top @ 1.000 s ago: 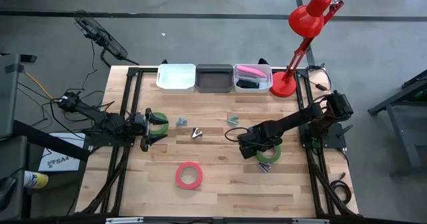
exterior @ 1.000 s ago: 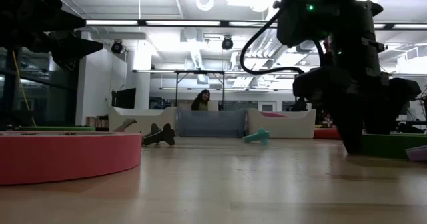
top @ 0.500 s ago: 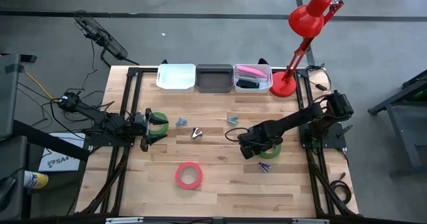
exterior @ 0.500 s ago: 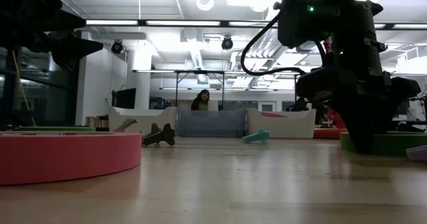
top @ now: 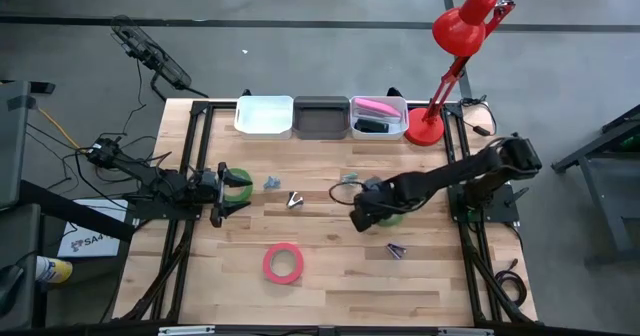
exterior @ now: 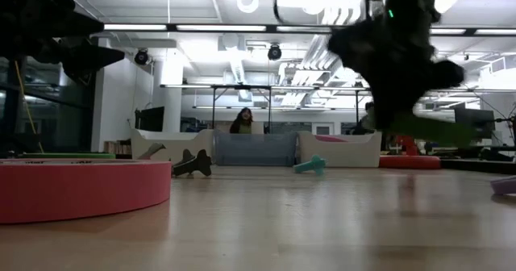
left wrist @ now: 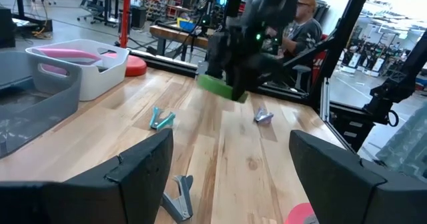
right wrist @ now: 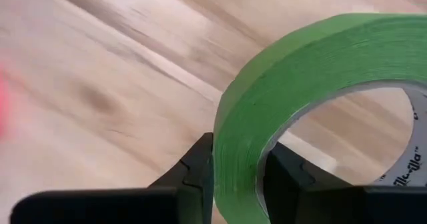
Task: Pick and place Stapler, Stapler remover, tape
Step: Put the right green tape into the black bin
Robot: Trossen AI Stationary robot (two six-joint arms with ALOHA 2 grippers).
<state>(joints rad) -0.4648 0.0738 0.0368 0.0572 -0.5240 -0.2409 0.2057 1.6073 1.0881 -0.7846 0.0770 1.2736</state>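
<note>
Wooden counter (top: 320, 276) | right tool (top: 372, 208) clamped on green tape roll (right wrist: 293, 91), lifted clear above counter's middle-right | left tool (top: 228, 194) open beside second green roll (top: 238, 181) | pink roll (top: 283, 263) lying flat near front

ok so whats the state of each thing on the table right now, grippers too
right gripper: shut on green tape roll, lifted off the table
left gripper: open, by the other green tape roll
other green tape roll: flat on table
pink tape roll: flat on table
white bin: empty
</note>
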